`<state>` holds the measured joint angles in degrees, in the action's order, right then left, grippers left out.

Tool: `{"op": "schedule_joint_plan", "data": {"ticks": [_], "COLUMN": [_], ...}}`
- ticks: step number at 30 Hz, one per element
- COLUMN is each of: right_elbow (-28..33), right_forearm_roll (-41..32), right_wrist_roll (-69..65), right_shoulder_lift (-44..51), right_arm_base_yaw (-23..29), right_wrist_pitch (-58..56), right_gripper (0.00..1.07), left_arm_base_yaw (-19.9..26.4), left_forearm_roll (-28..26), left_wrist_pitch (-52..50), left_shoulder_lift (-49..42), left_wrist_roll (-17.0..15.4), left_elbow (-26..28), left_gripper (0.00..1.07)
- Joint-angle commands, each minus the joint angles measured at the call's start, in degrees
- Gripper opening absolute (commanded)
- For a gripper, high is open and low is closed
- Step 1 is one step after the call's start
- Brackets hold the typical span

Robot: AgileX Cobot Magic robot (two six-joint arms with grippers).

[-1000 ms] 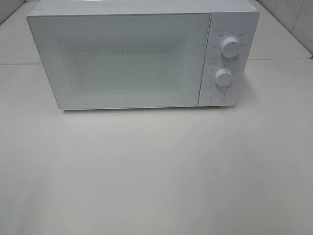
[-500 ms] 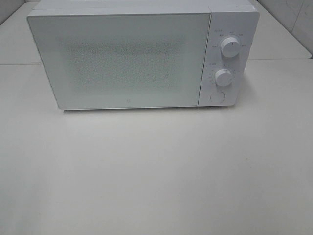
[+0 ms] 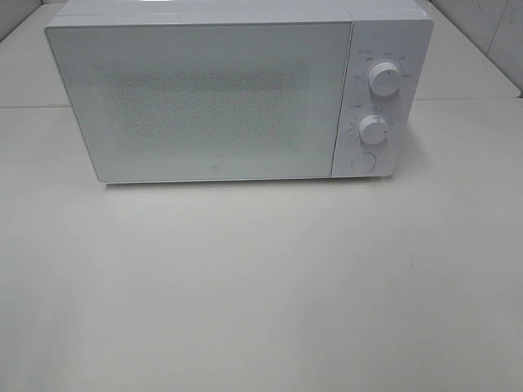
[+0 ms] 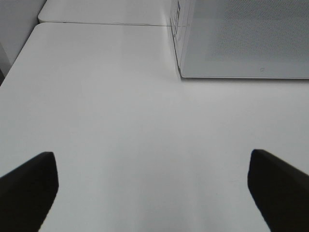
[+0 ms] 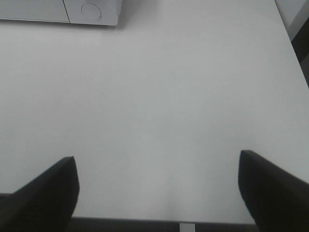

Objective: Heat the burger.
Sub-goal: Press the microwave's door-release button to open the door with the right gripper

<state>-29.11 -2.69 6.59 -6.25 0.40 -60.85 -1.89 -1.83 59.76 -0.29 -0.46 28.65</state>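
Front of the microwave (image 3: pixel 237 98), you've got bare table (image 3: pixel 261 286) & nothing else: the burger shows in no view. Door (image 3: pixel 200 102) is shut & its mesh window is too milky to see thru, so can't tell if the burger sits inside or is off-camera.

L gripper (image 4: pixel 150 154) hangs over the table, off the microwave's front corner away from the knobs. Its jaws are spread wide w/ nothing btwn them. R gripper (image 5: pixel 157 157) hangs off the microwave's button-side corner, jaws also apart & empty. Neither touches the microwave.

My read: both sit back & open as a neutral pose, leaving the door's swing path free. The microwave faces you square, so door, top knob (image 3: pixel 384 79), lower knob (image 3: pixel 373 130) & button (image 3: pixel 364 162) can all be reached from the front. Controls are on the R arm's side, so that arm prob. works them.

Stage: either the start or the end of the job; frames don't settle which. Find the burger before you move.
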Motion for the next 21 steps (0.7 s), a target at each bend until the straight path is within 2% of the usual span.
{"op": "schedule_joint_plan", "data": {"ticks": [1, 10, 21], "right_elbow": [0.06, 0.11, 0.11], "right_forearm_roll": [0.23, 0.4, 0.8], "right_wrist_roll": [0.34, 0.11, -0.52], "right_shoulder_lift": [1.55, 8.82, 8.65], "right_arm_base_yaw": [0.0, 0.0, 0.0], "right_wrist_pitch": [0.11, 0.11, 0.23], "right_gripper": [0.87, 0.87, 0.87], "left_arm_base_yaw": [0.17, 0.17, 0.17], "left_forearm_roll": [-0.17, -0.17, -0.17], "left_wrist_pitch": [-0.46, -0.46, -0.46], "left_shoulder_lift": [-0.92, -0.92, -0.86], "left_wrist_roll": [-0.23, -0.23, -0.23], "left_elbow": [-0.06, -0.06, -0.06], "left_gripper": [1.0, 1.0, 1.0]}}
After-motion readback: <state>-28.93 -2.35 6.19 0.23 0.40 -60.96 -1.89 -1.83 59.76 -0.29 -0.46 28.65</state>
